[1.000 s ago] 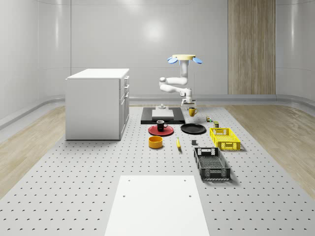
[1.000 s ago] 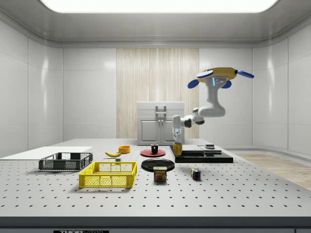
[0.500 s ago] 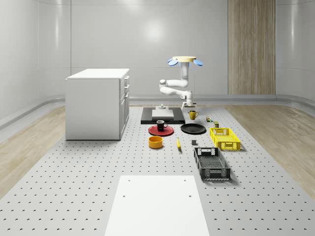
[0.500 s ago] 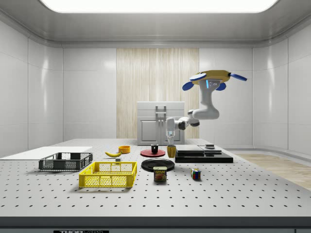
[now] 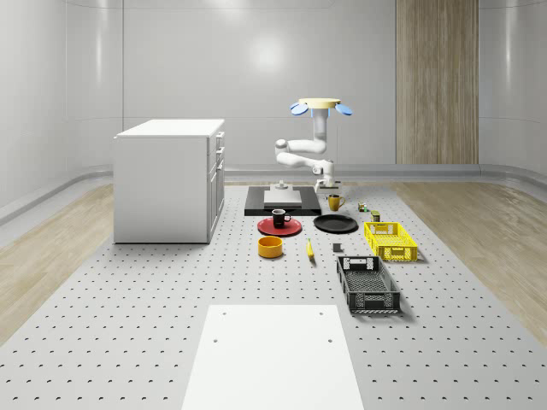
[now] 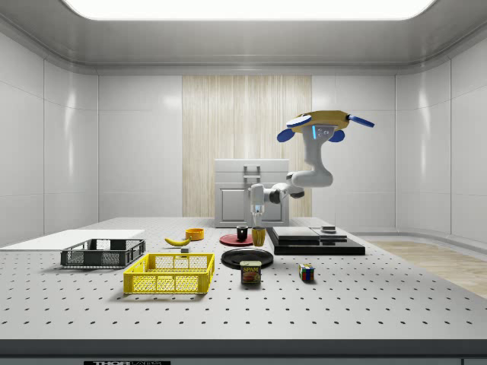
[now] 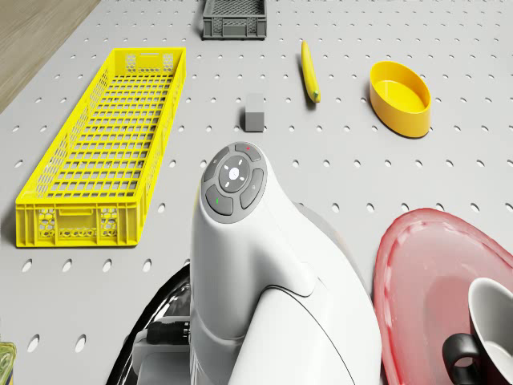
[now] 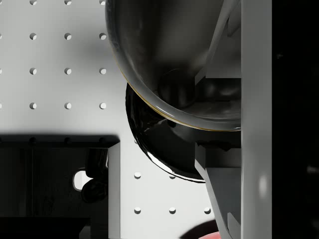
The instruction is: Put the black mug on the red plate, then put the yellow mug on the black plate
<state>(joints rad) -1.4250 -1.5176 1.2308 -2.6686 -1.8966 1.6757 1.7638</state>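
Mug, yellow, glossy, one handle (image 5: 334, 202): gripped by the closed fingers of the gripper (image 6: 258, 223) and carried just above the far rim of the black round plate (image 5: 335, 224), not yet over its middle.

Mug, black with white interior (image 5: 278, 217): standing upright on the red round plate (image 5: 279, 227); first half of the task judged complete.

Drone, yellow-topped with blue rotors (image 5: 320, 106): hovering above the far end of the counter (image 5: 154, 299), behind both plates.

Handling advice: centre the mug over the black plate, lower it upright until its base meets the plate, then release.

Containers: yellow wire crate (image 5: 390, 240), black wire crate (image 5: 367, 284) and yellow-orange round bowl (image 5: 271, 247), nothing visible inside any of them.
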